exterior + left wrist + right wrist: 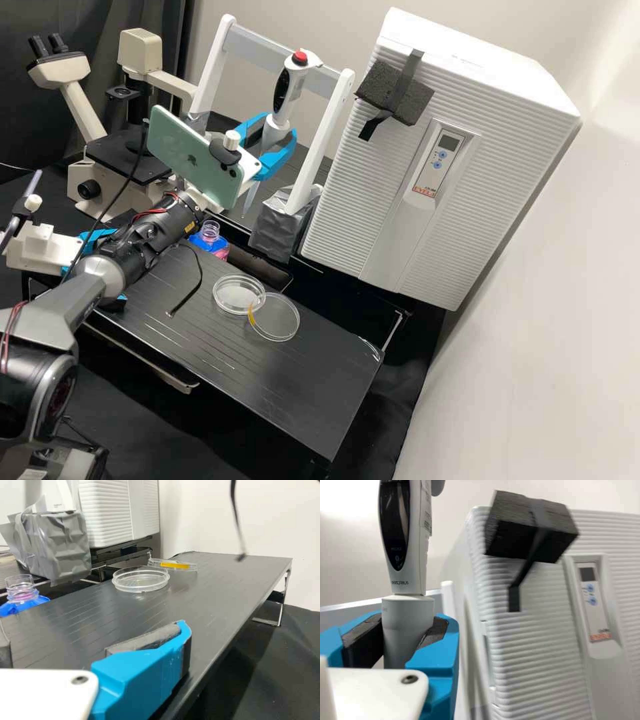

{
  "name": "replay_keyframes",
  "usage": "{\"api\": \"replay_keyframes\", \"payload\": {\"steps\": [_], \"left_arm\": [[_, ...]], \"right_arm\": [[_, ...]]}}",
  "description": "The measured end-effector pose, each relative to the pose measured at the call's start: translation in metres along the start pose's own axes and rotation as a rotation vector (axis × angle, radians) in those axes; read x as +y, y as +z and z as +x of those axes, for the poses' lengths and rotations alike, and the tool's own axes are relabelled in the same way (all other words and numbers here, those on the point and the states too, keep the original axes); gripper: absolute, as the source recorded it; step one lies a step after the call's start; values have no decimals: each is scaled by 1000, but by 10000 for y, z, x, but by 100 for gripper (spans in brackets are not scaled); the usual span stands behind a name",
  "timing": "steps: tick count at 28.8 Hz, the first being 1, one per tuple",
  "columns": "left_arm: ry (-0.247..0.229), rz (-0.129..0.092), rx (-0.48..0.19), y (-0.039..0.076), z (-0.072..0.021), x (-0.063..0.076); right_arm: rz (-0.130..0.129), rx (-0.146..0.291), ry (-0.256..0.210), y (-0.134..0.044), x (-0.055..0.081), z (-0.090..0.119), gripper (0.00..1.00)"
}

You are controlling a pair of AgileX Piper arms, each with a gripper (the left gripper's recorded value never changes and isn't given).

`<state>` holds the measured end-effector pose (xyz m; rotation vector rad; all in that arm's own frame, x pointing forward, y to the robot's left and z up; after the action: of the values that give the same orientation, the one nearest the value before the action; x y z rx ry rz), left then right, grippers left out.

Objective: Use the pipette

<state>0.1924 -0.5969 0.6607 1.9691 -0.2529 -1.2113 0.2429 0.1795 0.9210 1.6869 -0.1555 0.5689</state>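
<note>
Right now the right tool is gripping the pipette around its pale lower barrel. Its two blue fingers are drawn in narrow, so that their black pads are pressing on either side of the barrel. The pipette is standing nearly upright out of the tool, its dark display and red top button rising above the grip and its thin tip pointing down below it. Just behind the tool a white frame is crossing at the level of the pipette's head; whether the pipette is touching that frame I cannot tell. Beyond the tool a white ribbed cabinet is standing, with a black foam block strapped to its upper corner.

Meanwhile the left tool is sitting low at one end of the black tabletop, spread wide and holding nothing. Ahead of it one clear dish is lying flat on the tabletop and another is leaning on its rim. The nearer dish is overlapping at the rim with the farther dish, which is carrying a yellow strip. Off to one side of this tool an open bottle with a blue body is standing near a block wrapped in grey tape.
</note>
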Motion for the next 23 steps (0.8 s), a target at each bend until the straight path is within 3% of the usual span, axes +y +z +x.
{"api": "replay_keyframes", "payload": {"steps": [11,20,23], "left_arm": [[-4,-7,5,-8,3,-33],[0,-19,12,-23,15,-61],[-5,-22,14,-32,34,-80]], "right_arm": [[-31,-4,-34,88,-39,10,0],[-107,-44,-70,253,-71,-111,0],[-115,-65,-79,300,-24,-175,0]]}}
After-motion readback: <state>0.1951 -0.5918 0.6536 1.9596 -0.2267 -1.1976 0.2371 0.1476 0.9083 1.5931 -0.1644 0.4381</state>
